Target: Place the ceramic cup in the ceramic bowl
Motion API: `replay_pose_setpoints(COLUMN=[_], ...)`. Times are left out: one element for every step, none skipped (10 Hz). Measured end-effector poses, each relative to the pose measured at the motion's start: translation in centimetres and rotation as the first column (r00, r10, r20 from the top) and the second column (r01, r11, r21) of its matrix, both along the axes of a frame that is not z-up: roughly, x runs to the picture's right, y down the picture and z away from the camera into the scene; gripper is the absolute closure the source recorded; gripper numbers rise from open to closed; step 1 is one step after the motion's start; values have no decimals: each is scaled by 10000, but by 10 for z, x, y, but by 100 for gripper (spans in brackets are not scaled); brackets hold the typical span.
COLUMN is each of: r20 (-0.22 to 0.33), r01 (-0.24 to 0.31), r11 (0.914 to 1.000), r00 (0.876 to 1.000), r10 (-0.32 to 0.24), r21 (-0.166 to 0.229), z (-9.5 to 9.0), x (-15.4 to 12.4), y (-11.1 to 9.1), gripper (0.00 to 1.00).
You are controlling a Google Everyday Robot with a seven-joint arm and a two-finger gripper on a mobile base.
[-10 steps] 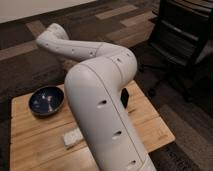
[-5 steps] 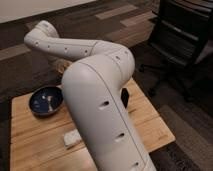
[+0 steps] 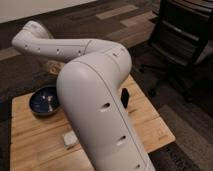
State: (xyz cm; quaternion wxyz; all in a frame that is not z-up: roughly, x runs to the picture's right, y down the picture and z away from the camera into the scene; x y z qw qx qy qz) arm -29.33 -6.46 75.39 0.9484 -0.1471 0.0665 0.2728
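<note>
The arm [image 3: 95, 95] sweeps from the front of the bench [image 3: 150, 125] up and across to its far left corner, and its last link hides the tool. The tool's fingers are pressed together, but whether they pinch the cup cannot be told. No cup shows anywhere on the bench. A pale shape [image 3: 53, 67] just under the far link, beyond the far edge, may be the cup or part of the tool. The bowl [image 3: 44, 100] sits upright near the far left corner, its mouth open and uncovered. The move to come turns on this: the bowl lies just on the near side of the arm's end and lower. Being round, it sets no approach angle. The carry would likely be a short pull toward the front edge, then down.
</note>
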Motion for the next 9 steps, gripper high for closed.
replay_pose_setpoints(r20=[176,408,662,900,1022,1164,1300,1201,1115], r01=[369,955,1487,1931,2238,2467,2597,2545,2425], r11=[9993,9954,9887,9807,9740,9685,9652,9670,9701], r00=[9992,9946,9865,9767,9687,9614,9564,9596,9641], r10=[-369,-956,-1497,-1950,-2261,-2491,-2616,-2545,-2411], r21=[-27,53,189,290,340,352,316,158,6], z=[-9,-19,-25,-29,-28,-26,-23,-14,-8], x=[-11,-27,-45,-61,-71,-81,-89,-86,-81], y=[16,33,46,57,66,76,86,96,102], gripper=[100,100,100,100,100,100,100,100,100])
